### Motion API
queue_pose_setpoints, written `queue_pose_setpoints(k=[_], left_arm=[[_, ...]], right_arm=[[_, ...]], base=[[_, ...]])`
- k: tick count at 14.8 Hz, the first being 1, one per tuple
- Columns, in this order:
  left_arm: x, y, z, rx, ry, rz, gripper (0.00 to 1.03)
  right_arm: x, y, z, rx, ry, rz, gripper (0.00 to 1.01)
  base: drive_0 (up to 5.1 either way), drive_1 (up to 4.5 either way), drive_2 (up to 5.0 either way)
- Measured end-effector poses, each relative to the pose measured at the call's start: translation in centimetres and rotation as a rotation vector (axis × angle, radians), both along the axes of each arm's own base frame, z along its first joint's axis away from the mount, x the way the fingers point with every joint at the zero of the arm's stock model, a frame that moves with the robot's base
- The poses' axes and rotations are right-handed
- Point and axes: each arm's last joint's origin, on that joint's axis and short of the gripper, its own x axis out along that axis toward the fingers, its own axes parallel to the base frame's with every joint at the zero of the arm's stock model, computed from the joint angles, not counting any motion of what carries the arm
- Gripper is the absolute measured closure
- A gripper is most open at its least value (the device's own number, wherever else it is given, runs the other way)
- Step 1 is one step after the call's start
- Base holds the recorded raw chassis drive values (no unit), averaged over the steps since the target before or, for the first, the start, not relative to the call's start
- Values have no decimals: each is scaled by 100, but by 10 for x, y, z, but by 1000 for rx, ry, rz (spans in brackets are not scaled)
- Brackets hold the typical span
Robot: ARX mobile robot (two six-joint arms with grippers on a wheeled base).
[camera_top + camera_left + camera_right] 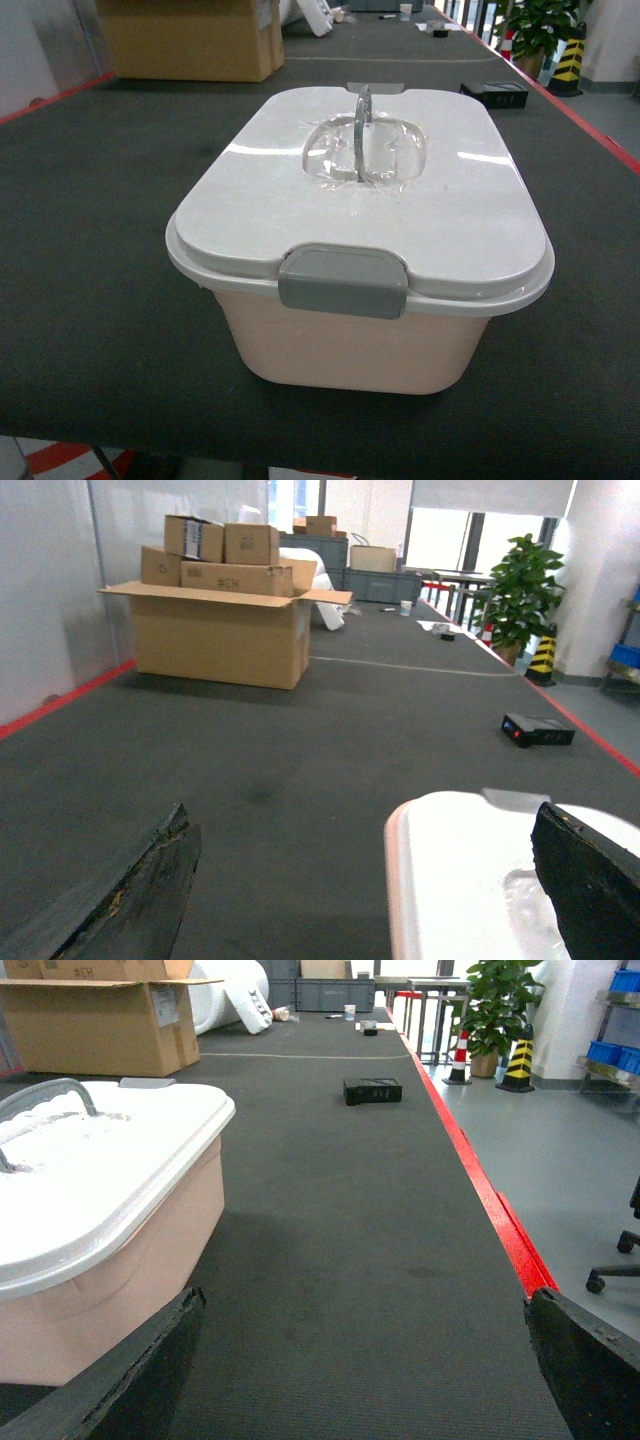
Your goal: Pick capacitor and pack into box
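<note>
The box is a pale pink tub standing in the middle of the dark table, its white lid on and the grey front latch down. Its grey handle stands upright over the lid's clear recess. The capacitor is out of view. Neither gripper shows in the head view. My left gripper is open and empty, hovering left of the box, its right finger over the lid. My right gripper is open and empty over bare table, just right of the box.
A small black rectangular block lies behind the box to the right. A brown open carton with smaller cartons on it stands at the far left. A red strip marks the table's right edge, with floor, a plant and a chair beyond.
</note>
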Motion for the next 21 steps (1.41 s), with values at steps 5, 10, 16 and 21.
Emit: queue_pose_setpoints(k=[5,10,16,21], left_arm=[[-100,66,-49,95,70,101,5],[-132,40,-81,53,107,15,5],[-133,31,-84,42,126,-32,5],[-134,59,-93,55,138,9,71]], right_arm=[[0,0,0,0,0,0,3],[0,0,0,0,0,0,3],[0,0,0,0,0,0,3],[0,0,0,0,0,0,3]], base=[[0,0,0],[0,0,0],[0,0,0],[0,0,0]])
